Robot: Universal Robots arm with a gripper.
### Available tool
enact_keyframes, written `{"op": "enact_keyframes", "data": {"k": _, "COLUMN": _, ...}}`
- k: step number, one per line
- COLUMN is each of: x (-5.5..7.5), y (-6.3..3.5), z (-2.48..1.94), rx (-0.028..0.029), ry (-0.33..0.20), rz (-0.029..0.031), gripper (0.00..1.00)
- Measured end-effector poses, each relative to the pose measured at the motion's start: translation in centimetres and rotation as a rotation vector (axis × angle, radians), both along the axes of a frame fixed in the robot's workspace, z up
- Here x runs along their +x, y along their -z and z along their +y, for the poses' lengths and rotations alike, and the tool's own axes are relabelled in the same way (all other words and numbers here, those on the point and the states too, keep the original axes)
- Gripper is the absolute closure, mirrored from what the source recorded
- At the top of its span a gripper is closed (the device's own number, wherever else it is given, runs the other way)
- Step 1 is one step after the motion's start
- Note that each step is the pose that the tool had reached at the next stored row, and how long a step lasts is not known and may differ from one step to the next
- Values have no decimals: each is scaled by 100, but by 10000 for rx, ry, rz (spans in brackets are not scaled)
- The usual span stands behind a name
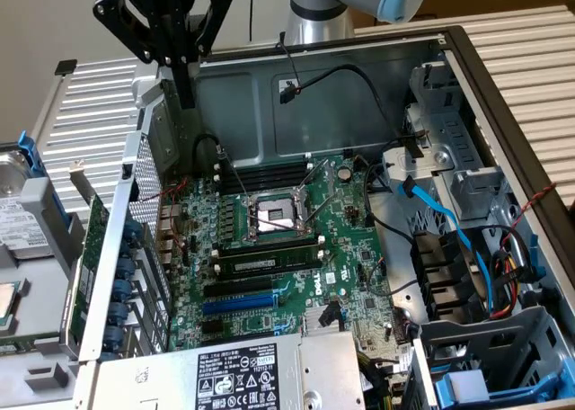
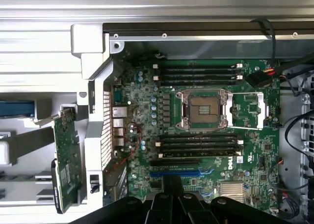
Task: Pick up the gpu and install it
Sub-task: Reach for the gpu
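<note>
Grey sheet-metal computer case lies open beneath the claw; the claw hangs above the case's rear corner, its black fingers pressed together and pinching nothing; below the claw the large green motherboard spreads flat on the case floor; a silver power supply with a black label sits at the end of the board far from the claw; the gpu stands on its edge outside the case, tilted, just beside the perforated rear wall, lower than the claw and to the exterior view's left of it, well apart from the fingers; the bare processor socket sits mid-board, its latch frame raised, well below the claw.
</note>
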State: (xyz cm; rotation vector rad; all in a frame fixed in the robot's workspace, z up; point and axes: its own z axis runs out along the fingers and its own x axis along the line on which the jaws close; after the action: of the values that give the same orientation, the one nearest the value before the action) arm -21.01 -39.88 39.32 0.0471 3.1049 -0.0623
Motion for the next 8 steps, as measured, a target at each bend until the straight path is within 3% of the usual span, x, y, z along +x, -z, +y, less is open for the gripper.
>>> {"op": "enact_keyframes", "data": {"k": 3, "x": -78, "y": 0, "z": 0, "rx": 0, "ry": -1, "rz": -150, "gripper": 89}}
{"op": "enact_keyframes", "data": {"k": 8, "x": -240, "y": 0, "z": 0, "rx": 0, "ry": 0, "rz": -274, "gripper": 89}}
